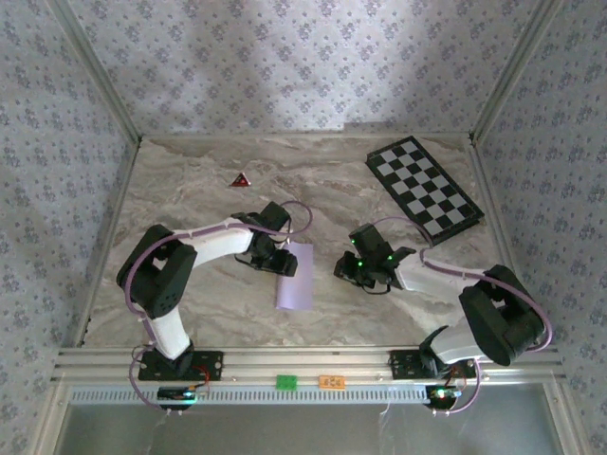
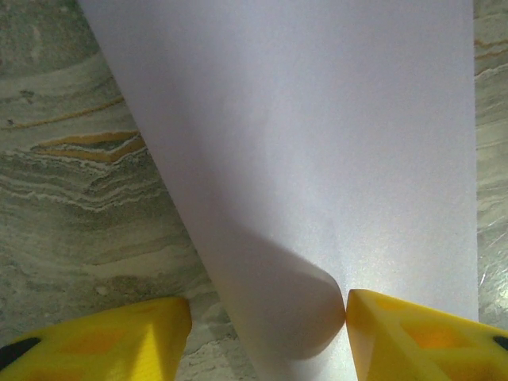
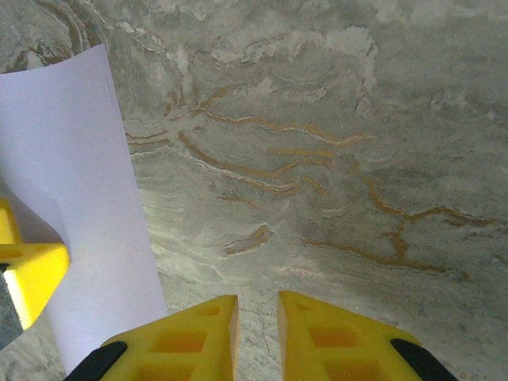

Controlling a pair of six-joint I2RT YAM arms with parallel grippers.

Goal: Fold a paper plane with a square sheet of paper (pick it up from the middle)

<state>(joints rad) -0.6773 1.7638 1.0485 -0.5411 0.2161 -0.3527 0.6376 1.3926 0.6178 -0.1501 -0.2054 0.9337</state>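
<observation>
Two arms over a marble table [image 1: 190, 180], sheet [image 1: 294, 277] at centre frame beside the left gripper [image 1: 281, 262], right gripper [image 1: 347, 270] apart at its right, left wrist view, sheet [image 2: 317, 159] curled between wide-apart jaws, touching the lower-right finger [image 2: 413, 341], right wrist view, right gripper [image 3: 258, 333] nearly closed, empty, sheet [image 3: 71, 182] at left edge.

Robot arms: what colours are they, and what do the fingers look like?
The left arm and right arm are white with chunky black joints. Thin purple cables loop along them. Their fingers are bright yellow blocks with small black patches.
</observation>
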